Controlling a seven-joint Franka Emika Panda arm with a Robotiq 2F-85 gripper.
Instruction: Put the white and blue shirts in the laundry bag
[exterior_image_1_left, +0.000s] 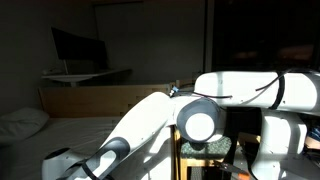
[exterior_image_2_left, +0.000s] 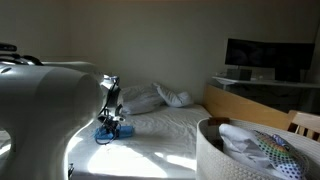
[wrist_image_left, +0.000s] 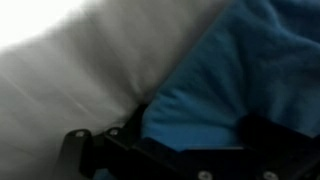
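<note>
Here the wide-spread end effector (exterior_image_2_left: 113, 121) touches the blue shirt (exterior_image_2_left: 104, 133).

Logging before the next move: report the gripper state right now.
Gripper: open, down at the blue shirt on the bed, nothing clamped yet.

The blue shirt (wrist_image_left: 250, 70) looked a soft, fuzzy cloth, quite matt. Under it the bed sheet (wrist_image_left: 70, 90) was smooth white cloth, gently creased. The arm's shell (exterior_image_1_left: 150, 120) shone like glossy white plastic. The laundry bag (exterior_image_2_left: 212, 150) was matt white fabric, and the headboard (exterior_image_1_left: 90, 100) pale, dull wood.
</note>
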